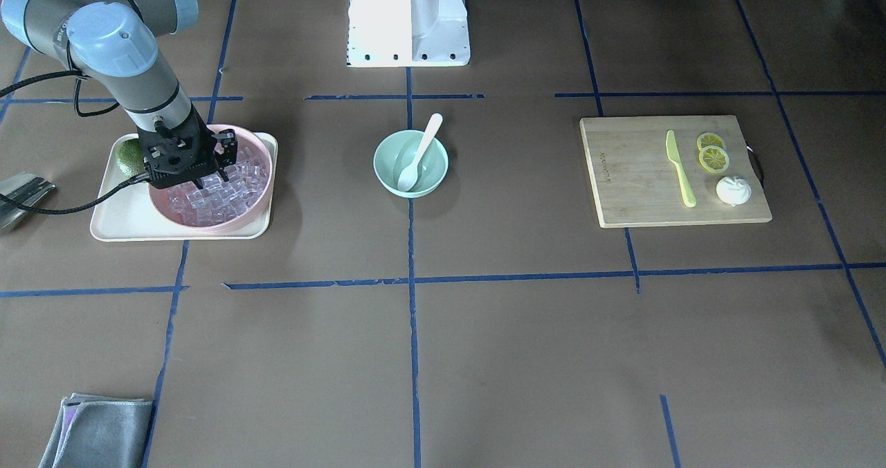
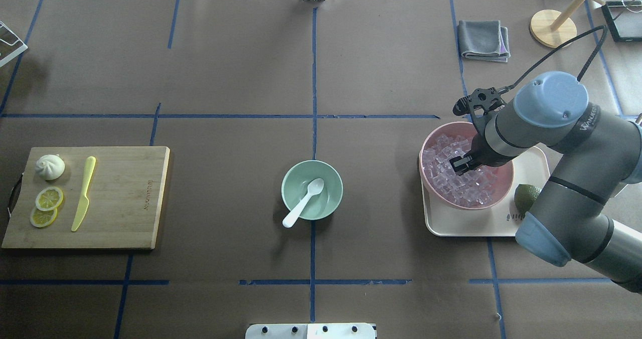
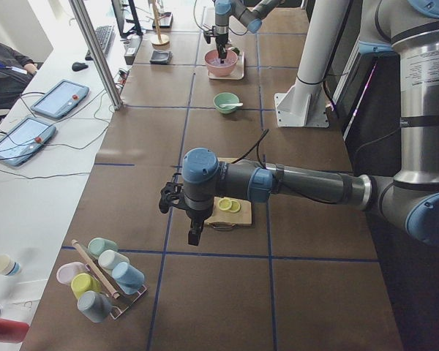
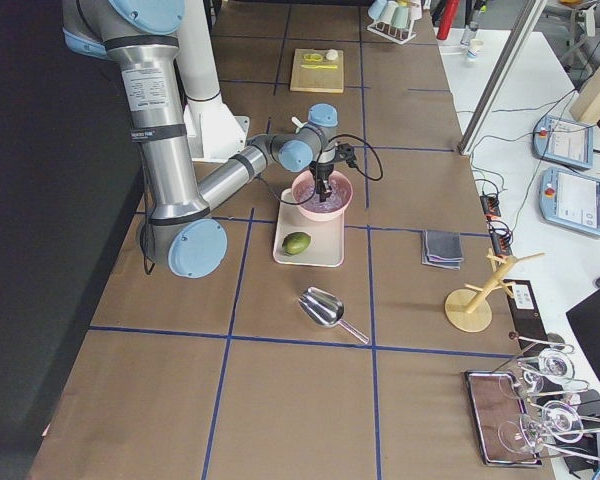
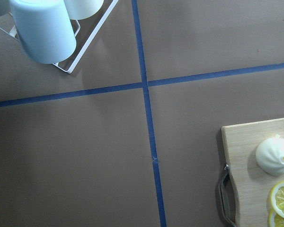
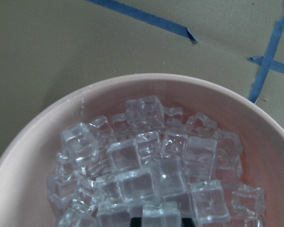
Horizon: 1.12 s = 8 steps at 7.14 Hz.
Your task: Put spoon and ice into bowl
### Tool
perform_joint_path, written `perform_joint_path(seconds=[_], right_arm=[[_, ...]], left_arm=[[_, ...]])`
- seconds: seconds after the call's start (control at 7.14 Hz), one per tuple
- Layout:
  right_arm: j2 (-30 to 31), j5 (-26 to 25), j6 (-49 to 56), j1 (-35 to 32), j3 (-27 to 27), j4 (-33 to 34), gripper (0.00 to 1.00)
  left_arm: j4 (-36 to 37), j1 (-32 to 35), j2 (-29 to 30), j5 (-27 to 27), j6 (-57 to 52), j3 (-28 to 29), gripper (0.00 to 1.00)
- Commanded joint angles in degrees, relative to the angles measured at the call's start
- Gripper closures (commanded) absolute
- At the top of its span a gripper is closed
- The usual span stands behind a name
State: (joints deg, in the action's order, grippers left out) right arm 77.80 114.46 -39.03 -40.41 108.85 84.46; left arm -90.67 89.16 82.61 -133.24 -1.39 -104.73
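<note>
The white spoon (image 1: 419, 156) (image 2: 303, 203) lies in the mint-green bowl (image 1: 379, 160) (image 2: 288, 178) at the table's middle, its handle over the rim. No ice shows in that bowl. The ice (image 1: 208, 201) (image 2: 451, 178) (image 6: 146, 170) is piled in the pink bowl (image 1: 208, 222) (image 2: 426, 148). My right gripper (image 1: 211, 178) (image 2: 460, 164) (image 6: 158, 223) reaches down into the pile, its dark fingertips against both sides of one cube. My left gripper (image 3: 194, 235) hangs over the table beyond the cutting board; I cannot tell whether it is open or shut.
The pink bowl and an avocado (image 2: 525, 196) sit on a cream tray (image 2: 476, 226). A cutting board (image 2: 125, 198) holds a yellow-green knife (image 2: 83, 193), lemon slices and a bun. A grey cloth (image 2: 484, 39), a metal scoop (image 4: 325, 308) and a cup rack (image 3: 99, 278) stand around.
</note>
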Motion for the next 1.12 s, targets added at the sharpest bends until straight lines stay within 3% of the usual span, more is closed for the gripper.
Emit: perform_joint_path(seconds=[0.0, 0.42, 0.7, 0.98], right_arm=[[-0.1, 0.06, -0.17, -0.02, -0.13, 0.18, 0.98], [-0.89, 0.41, -5.31, -1.25, 2.23, 0.88, 0.99], [-8.32, -0.72, -16.03, 1.36, 2.6, 5.34, 1.0], [-17.81, -8.17, -27.71, 8.38, 2.07, 11.75, 0.99]], left_arm=[[0.05, -0.04, 0.09, 0.0, 0.07, -0.04, 0.0], [0.14, -0.04, 0.0, 0.0, 0.07, -0.21, 0.0], [0.23, -0.04, 0.09, -0.09, 0.15, -0.21, 0.0], [0.41, -0.04, 0.18, -0.09, 0.33, -0.04, 0.0]])
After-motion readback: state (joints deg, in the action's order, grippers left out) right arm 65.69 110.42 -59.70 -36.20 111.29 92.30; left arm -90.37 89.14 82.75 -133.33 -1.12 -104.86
